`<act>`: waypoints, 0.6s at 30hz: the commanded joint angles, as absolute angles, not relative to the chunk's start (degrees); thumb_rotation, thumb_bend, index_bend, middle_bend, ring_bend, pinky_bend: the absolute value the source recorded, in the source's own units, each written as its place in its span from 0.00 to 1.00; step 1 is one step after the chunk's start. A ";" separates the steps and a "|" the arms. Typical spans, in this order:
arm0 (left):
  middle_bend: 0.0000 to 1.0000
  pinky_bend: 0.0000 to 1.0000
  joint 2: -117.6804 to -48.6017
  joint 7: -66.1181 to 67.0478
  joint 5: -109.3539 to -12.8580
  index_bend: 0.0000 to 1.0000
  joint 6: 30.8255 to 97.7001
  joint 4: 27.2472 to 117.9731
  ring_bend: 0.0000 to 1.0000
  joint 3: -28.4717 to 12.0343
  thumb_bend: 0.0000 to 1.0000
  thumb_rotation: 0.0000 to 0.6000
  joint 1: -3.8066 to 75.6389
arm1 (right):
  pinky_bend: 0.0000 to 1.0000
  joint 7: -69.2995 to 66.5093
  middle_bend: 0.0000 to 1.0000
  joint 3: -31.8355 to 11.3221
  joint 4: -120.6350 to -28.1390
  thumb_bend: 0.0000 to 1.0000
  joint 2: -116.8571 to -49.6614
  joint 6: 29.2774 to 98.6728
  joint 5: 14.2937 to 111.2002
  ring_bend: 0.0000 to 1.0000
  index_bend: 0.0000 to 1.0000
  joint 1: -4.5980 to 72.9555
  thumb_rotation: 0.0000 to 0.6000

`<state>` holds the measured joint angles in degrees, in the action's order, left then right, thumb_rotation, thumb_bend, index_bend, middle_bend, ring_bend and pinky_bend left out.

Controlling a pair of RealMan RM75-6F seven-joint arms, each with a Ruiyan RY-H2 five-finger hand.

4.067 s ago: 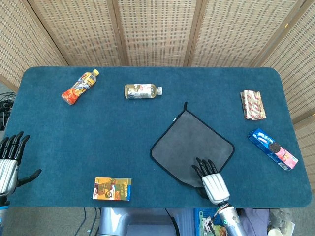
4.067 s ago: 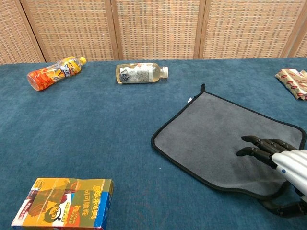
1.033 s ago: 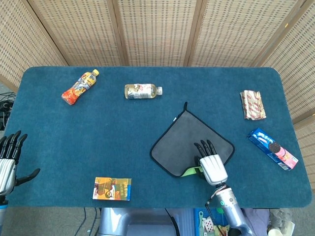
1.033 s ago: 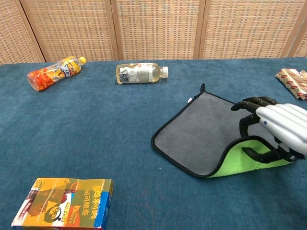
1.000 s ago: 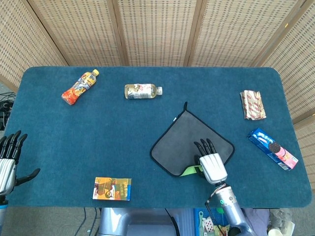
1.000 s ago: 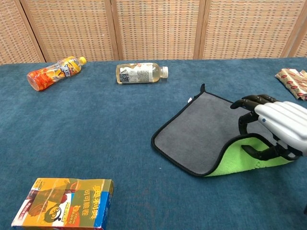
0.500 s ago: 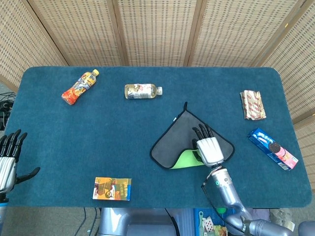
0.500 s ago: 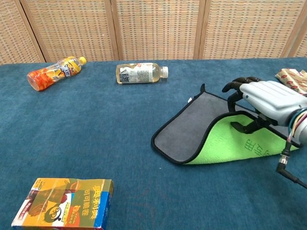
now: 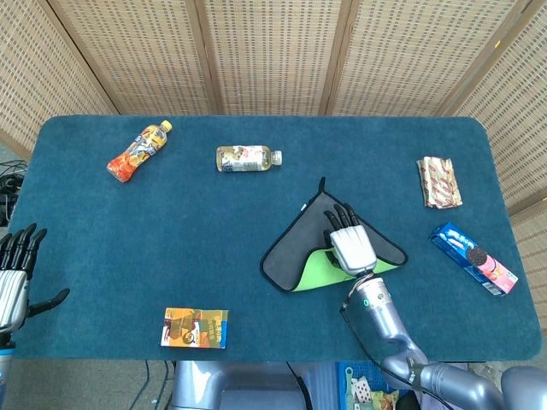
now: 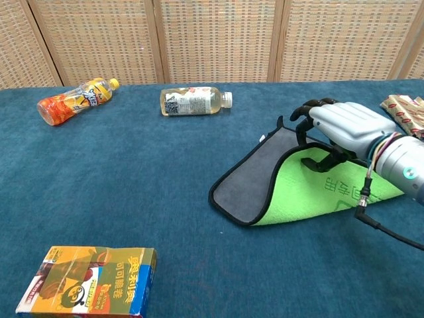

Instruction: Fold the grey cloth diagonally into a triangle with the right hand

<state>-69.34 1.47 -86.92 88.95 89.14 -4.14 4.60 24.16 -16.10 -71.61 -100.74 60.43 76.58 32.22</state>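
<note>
The grey cloth (image 9: 289, 256) (image 10: 246, 180) lies right of the table's middle, partly turned over so its green underside (image 9: 319, 273) (image 10: 311, 193) faces up. My right hand (image 9: 349, 244) (image 10: 339, 128) pinches the lifted corner between thumb and fingers, just above the cloth and close to its far corner with the small black loop. The fold line runs from the cloth's left corner to its right corner. My left hand (image 9: 13, 278) hovers off the table's near left edge with its fingers spread and holds nothing; only the head view shows it.
An orange bottle (image 9: 137, 152) (image 10: 73, 101) and a clear bottle (image 9: 246, 158) (image 10: 195, 101) lie at the back. A snack wrapper (image 9: 438, 182) (image 10: 404, 109) and a blue cookie pack (image 9: 473, 258) lie to the right. A yellow box (image 9: 196, 328) (image 10: 89, 279) sits near the front left.
My right hand has carried the near corner up and away from me across the cloth. More of the green underside now shows. The left hand has stayed in place.
</note>
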 commanded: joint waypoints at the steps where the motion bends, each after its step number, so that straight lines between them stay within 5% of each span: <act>1: 0.00 0.00 -69.39 1.44 -86.72 0.00 88.76 89.02 0.00 -4.19 0.15 1.00 4.67 | 0.00 24.11 0.18 -16.92 -70.43 0.58 -101.30 59.44 75.48 0.00 0.66 33.68 1.00; 18: 0.00 0.00 -69.59 1.14 -85.11 0.00 87.33 88.23 0.00 -4.59 0.15 1.00 5.21 | 0.00 23.25 0.19 -19.53 -60.26 0.58 -104.39 54.40 69.60 0.00 0.67 40.42 1.00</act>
<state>-69.58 1.15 -85.16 87.37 88.26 -4.56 5.18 23.55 -19.38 -61.04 -104.02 54.79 70.01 39.91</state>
